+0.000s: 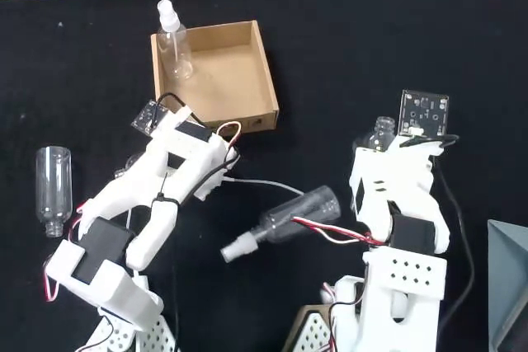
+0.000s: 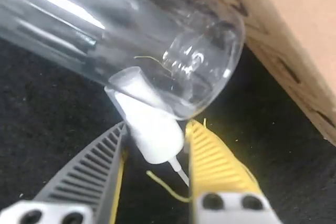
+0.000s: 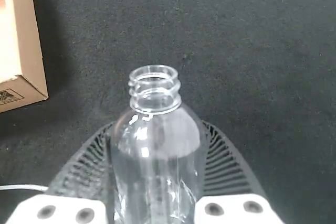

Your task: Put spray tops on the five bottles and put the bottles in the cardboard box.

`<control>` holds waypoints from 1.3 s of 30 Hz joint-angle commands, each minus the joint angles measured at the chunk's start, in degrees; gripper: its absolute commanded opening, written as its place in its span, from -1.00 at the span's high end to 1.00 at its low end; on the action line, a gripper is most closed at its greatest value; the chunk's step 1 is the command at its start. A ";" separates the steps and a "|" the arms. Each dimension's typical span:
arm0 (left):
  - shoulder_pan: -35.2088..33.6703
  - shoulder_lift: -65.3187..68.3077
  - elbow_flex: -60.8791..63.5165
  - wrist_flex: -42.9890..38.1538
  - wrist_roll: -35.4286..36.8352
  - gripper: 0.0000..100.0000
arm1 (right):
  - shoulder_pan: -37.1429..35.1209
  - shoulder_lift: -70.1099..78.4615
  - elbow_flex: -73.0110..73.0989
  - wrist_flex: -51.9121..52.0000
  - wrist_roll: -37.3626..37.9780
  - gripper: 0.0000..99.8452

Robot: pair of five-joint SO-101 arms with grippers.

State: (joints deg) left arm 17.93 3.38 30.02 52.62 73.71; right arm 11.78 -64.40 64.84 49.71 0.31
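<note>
Clamps uncapped bottle upright in right gripper, well right of cardboard box. Pinches spray top in left gripper, just beside box. Counts boxed bottle finished, lying bottle capped outside box; probably leaves three tops, four placements.

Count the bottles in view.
5. A capped bottle stands in the cardboard box; a bare bottle lies far left; a second capped bottle lies at centre; the right hand holds an open bottle upright; the last bottle lies past the left hand, which grips a spray top.
</note>
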 commanded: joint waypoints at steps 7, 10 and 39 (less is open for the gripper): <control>0.22 -1.23 -4.70 5.71 -2.02 0.94 | 4.31 -1.10 -0.40 -1.85 0.00 0.91; 0.57 -1.23 -6.73 7.30 -1.93 0.94 | 4.13 -1.10 -0.40 -1.85 0.00 0.91; 1.01 -8.18 -22.46 22.24 -10.55 0.94 | 4.31 -1.10 -0.40 -1.85 0.00 0.91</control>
State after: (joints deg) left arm 19.25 2.95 11.21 72.57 67.12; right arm 14.51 -64.40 64.84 49.71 0.31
